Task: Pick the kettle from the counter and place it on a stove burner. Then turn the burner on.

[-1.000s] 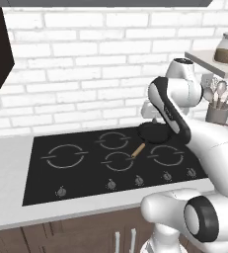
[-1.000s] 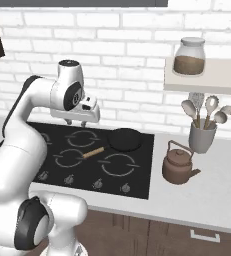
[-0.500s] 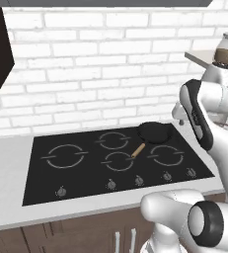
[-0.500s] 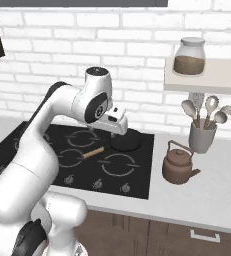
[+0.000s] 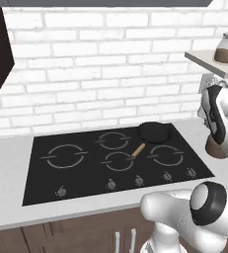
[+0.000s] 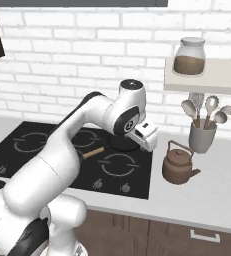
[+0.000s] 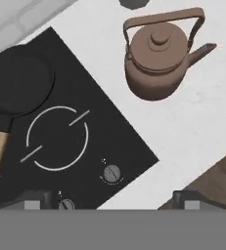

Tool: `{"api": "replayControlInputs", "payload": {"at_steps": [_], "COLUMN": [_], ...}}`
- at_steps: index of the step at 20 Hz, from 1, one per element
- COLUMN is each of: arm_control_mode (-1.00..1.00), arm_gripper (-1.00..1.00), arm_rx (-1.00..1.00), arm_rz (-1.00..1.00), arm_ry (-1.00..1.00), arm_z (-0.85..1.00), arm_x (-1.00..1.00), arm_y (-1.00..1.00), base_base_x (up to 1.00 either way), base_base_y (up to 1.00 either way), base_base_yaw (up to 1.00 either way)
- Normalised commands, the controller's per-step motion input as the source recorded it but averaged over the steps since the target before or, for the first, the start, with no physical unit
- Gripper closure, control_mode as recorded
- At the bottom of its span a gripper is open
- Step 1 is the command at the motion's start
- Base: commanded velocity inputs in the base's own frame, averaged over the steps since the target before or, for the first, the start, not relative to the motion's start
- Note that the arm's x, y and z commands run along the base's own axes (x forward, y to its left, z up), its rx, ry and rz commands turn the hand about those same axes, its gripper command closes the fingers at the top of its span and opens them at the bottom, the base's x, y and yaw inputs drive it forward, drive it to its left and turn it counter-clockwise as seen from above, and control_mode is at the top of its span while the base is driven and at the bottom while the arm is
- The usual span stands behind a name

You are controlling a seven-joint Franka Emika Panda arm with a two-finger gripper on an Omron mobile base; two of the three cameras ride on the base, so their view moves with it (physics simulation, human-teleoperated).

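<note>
the gripper (image 7: 107,199) hangs spread wide and empty above the stove's (image 7: 60,146) right edge, touching nothing. the kettle (image 7: 158,58), squat, copper-brown and smooth with a thin arched handle, sits on the pale, faintly speckled counter (image 7: 202,122) just beside the glossy black glass. a round black frying pan (image 7: 19,80), handle seemingly wooden, rests on a back ring.

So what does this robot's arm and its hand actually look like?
A chunky glossy white arm of rounded tube segments, with dark grey bands and round caps at the joints. It ends in a boxy white hand carrying a gripper of two small dark finger tips.
</note>
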Motion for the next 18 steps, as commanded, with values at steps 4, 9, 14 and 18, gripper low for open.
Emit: {"api": "replayControlInputs", "payload": {"at_steps": [4, 9, 14, 18], "arm_control_mode": [-1.00, -1.00, -1.00, -1.00], "arm_gripper": [-1.00, -1.00, -1.00, -1.00], "arm_rx": [0.14, 0.16, 0.08, 0.00], "arm_rz": [-0.45, -0.40, -0.15, -0.01], "arm_ry": [0.05, 0.08, 0.06, 0.04], "arm_z": [-0.23, -0.23, -0.10, -0.07], "arm_x": [0.26, 0.45, 0.31, 0.06], "arm_y": [-1.00, -1.00, -0.69, -0.05], "base_base_x": [0.00, 0.00, 0.00, 0.00], "base_base_y": [0.00, 0.00, 0.00, 0.00], "base_base_yaw": [0.00, 0.00, 0.00, 0.00]}}
